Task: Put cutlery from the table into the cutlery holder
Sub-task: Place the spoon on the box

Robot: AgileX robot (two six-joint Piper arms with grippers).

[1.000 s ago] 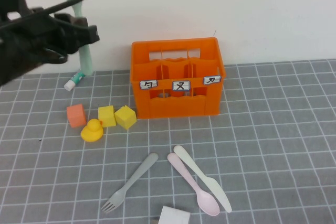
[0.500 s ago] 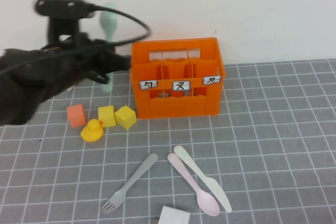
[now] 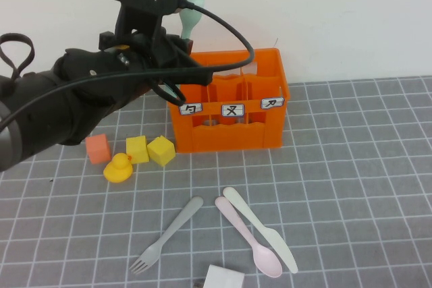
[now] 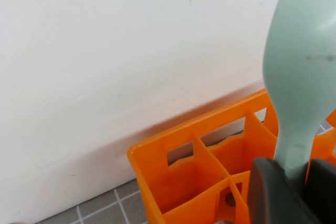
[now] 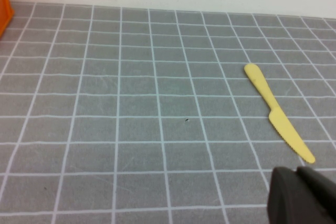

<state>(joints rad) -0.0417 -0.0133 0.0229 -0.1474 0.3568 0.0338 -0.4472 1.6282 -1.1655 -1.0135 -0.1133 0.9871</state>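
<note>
Three pieces of cutlery lie on the desk [image 3: 351,187] at the near side: the grey fork [image 3: 167,234], the pale pink spoon [image 3: 248,237] and the cream-white knife [image 3: 260,228], the spoon and knife side by side and close together, the fork a little to their left. The mint green spoon [image 3: 190,21] is off the desk, clamped by its handle in the left claw [image 3: 177,75], bowl end upward, above the far-left corner of the cutlery holder [image 3: 229,99]. The left wrist view shows the dark fingers [image 4: 273,192] closed on the spoon's neck, with the holder's compartments open below.

The right claw [image 5: 302,195] shows only as a dark edge in its own wrist view, above bare desk with a yellow knife [image 5: 278,113] lying near; it is closed, and it is out of the high view.

The main risk, as I judge it, is position: the spoon hangs near the holder's left wall, so a release from here could strike the rim or a divider and drop outside, toward the yellow blocks [image 3: 150,148] and yellow duck [image 3: 119,167]. Tilt in the grip could also wedge the handle across two compartments.
</note>
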